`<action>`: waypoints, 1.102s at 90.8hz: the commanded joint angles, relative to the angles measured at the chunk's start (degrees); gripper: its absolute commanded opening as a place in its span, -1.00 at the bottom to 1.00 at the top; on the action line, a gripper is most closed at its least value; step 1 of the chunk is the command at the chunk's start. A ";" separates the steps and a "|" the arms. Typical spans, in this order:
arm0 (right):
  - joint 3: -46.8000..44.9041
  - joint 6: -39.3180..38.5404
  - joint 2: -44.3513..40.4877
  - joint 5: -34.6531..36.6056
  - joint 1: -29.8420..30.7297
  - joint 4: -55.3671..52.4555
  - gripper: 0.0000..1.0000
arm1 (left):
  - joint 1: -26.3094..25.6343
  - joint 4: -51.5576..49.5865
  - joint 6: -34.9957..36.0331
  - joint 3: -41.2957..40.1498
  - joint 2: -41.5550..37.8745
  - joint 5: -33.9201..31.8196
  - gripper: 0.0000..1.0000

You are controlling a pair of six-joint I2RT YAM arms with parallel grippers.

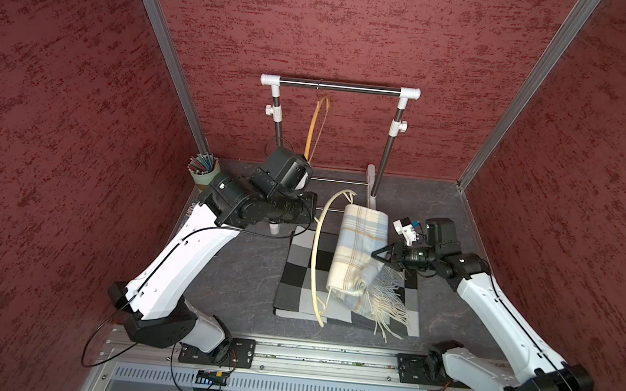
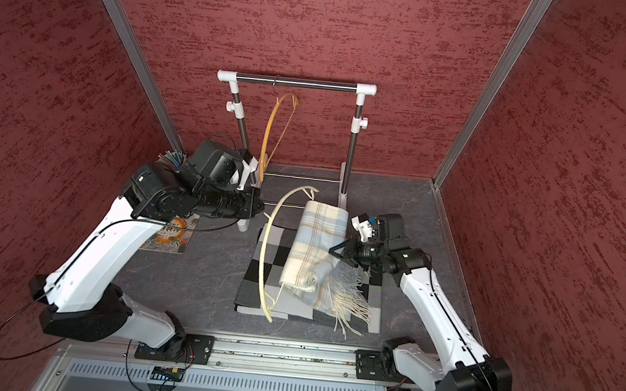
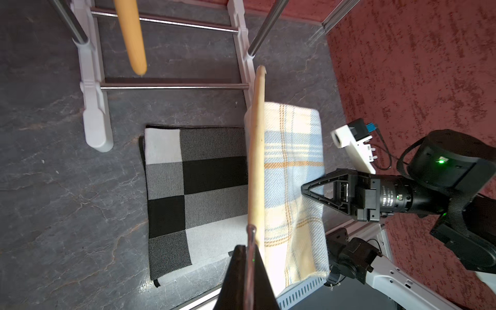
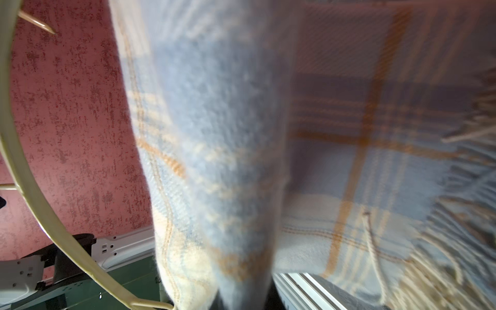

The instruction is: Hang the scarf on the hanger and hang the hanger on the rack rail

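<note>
Red walls (image 1: 41,103) frame a folded, fringed cream-and-blue plaid scarf (image 1: 360,254) beside cream hanger (image 1: 313,254).

Scarf (image 1: 361,247) above mat (image 1: 296,280), before rack (image 1: 338,87)

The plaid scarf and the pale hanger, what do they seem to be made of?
Plaid scarf: soft woven fabric, probably wool or acrylic, judging by the fuzzy nap and twisted fringe. Pale hanger: smooth, cream, matte; painted wood or plastic, cannot tell which.
</note>
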 commanded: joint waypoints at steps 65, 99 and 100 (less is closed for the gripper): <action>-7.86 0.25 -4.88 -4.17 -4.16 0.99 -1.00 | 4.04 -8.47 3.76 28.41 7.36 2.32 -1.00; -7.70 -4.17 -0.39 -2.39 -5.38 -0.10 -1.00 | 4.81 -3.16 4.24 24.50 5.51 3.69 -1.00; -7.78 -4.28 -0.16 -2.28 -5.38 -0.10 -1.00 | 4.81 -3.09 4.30 24.50 5.41 3.62 -1.00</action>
